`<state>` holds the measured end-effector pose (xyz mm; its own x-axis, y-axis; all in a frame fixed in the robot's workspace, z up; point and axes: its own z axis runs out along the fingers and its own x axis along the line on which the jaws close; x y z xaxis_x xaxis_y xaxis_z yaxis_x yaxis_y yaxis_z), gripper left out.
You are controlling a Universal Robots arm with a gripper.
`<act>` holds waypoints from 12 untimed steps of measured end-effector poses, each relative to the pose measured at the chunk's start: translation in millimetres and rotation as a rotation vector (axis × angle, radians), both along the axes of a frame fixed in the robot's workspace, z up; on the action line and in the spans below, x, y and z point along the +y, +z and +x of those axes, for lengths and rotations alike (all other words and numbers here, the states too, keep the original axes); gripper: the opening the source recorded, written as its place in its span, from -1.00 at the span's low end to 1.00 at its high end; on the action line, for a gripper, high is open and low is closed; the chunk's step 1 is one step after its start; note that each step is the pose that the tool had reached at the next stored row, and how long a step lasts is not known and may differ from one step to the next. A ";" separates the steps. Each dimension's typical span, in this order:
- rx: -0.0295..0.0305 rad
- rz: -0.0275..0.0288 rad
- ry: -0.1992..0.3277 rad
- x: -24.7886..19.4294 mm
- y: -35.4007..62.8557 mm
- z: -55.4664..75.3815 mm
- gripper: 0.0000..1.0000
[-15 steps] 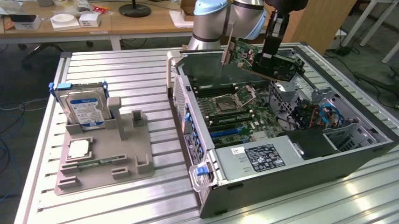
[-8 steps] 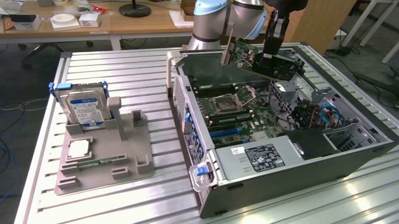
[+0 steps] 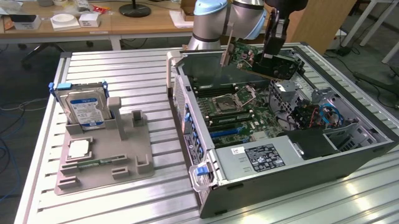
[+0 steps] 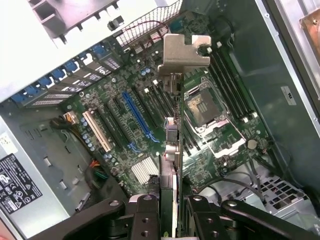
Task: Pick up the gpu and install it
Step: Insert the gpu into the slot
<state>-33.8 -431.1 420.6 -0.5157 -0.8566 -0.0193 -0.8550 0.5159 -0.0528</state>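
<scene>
The gpu (image 3: 274,65), a flat circuit card with a metal bracket (image 4: 183,50) at one end, hangs in the air above the open computer case (image 3: 349,158), touching nothing inside it. The end effector (image 3: 269,55) is closed on the card's upper edge, one finger on each face. In the wrist view the card appears edge-on over the case's motherboard (image 4: 120,95), close to a long blue slot (image 4: 137,115).

The step in hand looks like carrying the card to its slot. Seating it would need the card's lower edge lined up with the slot and the bracket with the case's rear wall.

The arm (image 3: 237,14) reaches over the case's far side, wrist pointing down. Beside the case on the bench (image 3: 124,70), a hard drive (image 3: 84,107) stands in a grey holder (image 3: 124,158).
</scene>
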 end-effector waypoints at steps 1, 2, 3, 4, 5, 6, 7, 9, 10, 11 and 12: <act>0.0000 -0.0001 0.008 0.0 0.0 0.0 -0.47; 0.0000 -0.0001 0.015 0.0 0.0 0.0 -0.47; 0.0000 0.0000 0.024 0.0 -0.1 0.0 -0.47; 0.0000 -0.0001 0.031 0.0 -0.1 0.0 -0.47; 0.0001 0.0000 0.039 0.0 -0.1 0.0 -0.47; 0.0000 0.0000 0.047 0.0 -0.1 0.0 -0.47; 0.0000 0.0000 0.055 0.0 -0.1 0.0 -0.47; 0.0000 0.0000 0.070 0.0 -0.2 0.0 -0.47; 0.0000 0.0000 0.079 0.0 -0.2 0.0 -0.47; 0.0000 0.0000 0.086 0.0 -0.3 0.0 -0.47; 0.0000 0.0000 0.094 0.0 -0.3 0.0 -0.47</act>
